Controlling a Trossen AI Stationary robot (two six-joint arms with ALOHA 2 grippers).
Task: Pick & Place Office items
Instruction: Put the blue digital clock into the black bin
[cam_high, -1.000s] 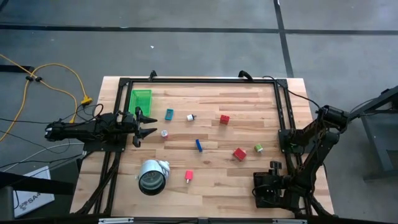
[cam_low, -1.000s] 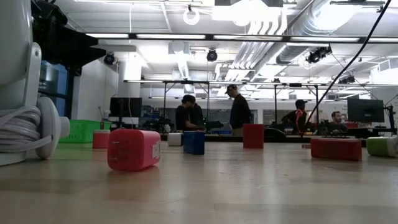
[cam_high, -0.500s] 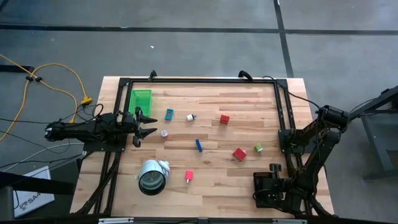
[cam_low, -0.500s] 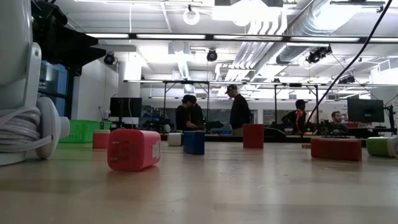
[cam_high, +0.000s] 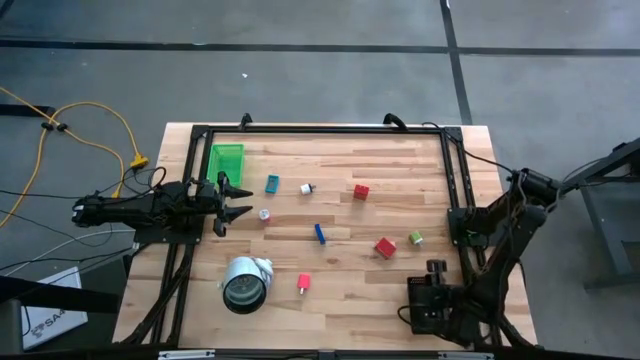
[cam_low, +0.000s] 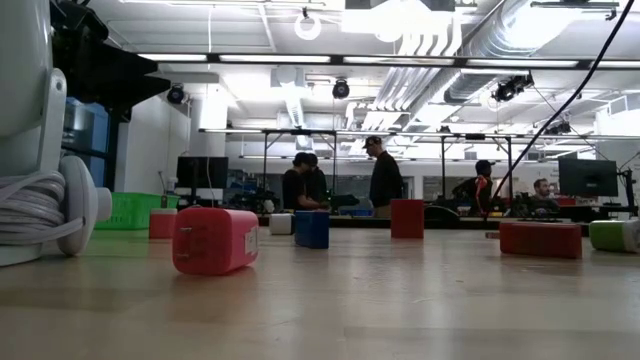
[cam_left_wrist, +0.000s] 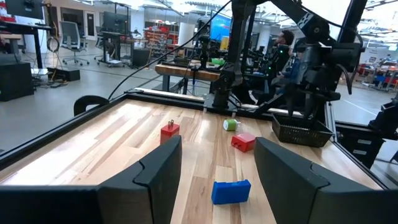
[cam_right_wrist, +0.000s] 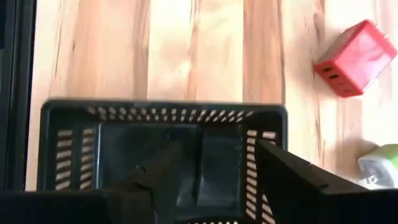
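Office items lie scattered across the wooden table (cam_high: 330, 280), none yet collected, and I'll place everything off the blue block (cam_high: 319, 234) sitting near the middle. Toward the green tray (cam_high: 226, 160) from it: a teal bit (cam_high: 272, 184), a white bit (cam_high: 306, 188) and a small round pale piece (cam_high: 264, 214). Out the other way, a red cube (cam_high: 361, 191), a bigger red block (cam_high: 385, 247) and a green cube (cam_high: 415, 238) just beside that. Nearer the front edge, a pink-red piece (cam_high: 303, 283), with the big white-and-grey roll (cam_high: 245, 283) well off to its side. Left gripper (cam_high: 236, 199) hovers high on the tray side of the blue block, fingers parted and holding nothing, and its wrist view lines that block up squarely between them. Right gripper (cam_right_wrist: 214, 177) hangs over the black basket (cam_right_wrist: 161, 146) at the front right corner, fingers partly apart and, as far as I can make out, empty. These pieces look light, hard and smooth-sided, so they should skid if nudged; I'd pinch the blue block across its narrow flat faces, low and centred, to stop it twisting.
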